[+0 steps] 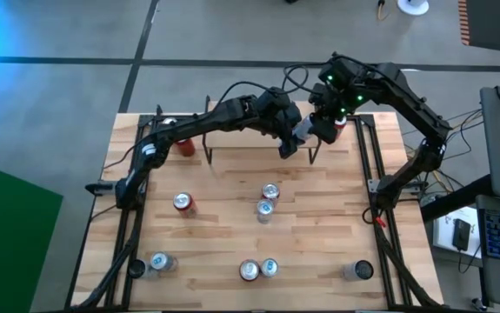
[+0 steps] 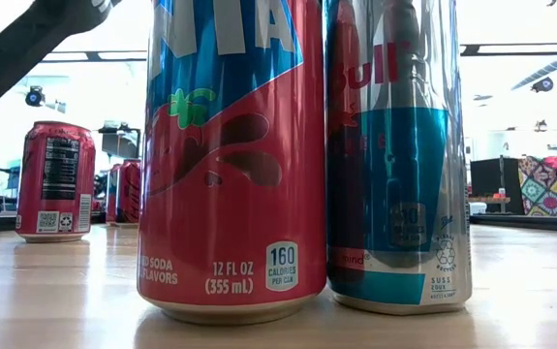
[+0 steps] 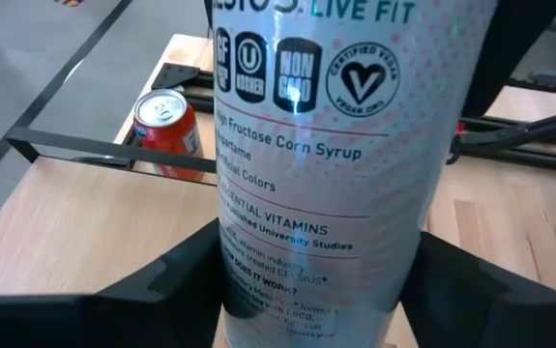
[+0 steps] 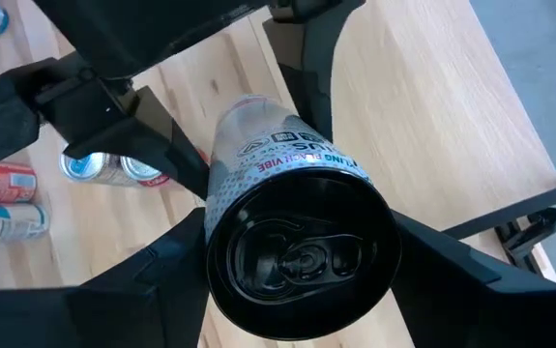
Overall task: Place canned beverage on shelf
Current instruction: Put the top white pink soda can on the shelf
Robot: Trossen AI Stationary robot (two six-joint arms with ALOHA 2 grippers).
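Observation:
A tall white can with printed text (image 1: 303, 132) is held in the air between my two grippers, above the far middle of the table. It fills the left wrist view (image 3: 316, 164) and shows its black top in the right wrist view (image 4: 302, 256). My left gripper (image 1: 289, 144) (image 3: 311, 280) is shut on the can. My right gripper (image 1: 321, 129) (image 4: 302, 266) is shut on its top end. The shelf (image 1: 241, 146), a low light-wood rack on black legs, stands just below and to the left of the can. My left gripper pinches the can's printed side wall (image 3: 248, 261) between its two fingers, coming from the table's left and lying across the can. The can is lifted clear and tilted. My right gripper holds the can's top end (image 4: 221, 217), one finger (image 4: 152, 280) on each side of the wall by the black lid, coming from the table's right along the can's length.
A red can (image 1: 184, 144) (image 3: 166, 130) stands at the far left and another (image 1: 341, 124) at the far right. Several cans stand on the slatted table: a pair mid-table (image 1: 267, 200), a red one (image 1: 183, 203), and several near the front (image 1: 258, 269). Two of them fill the low view (image 2: 230, 155).

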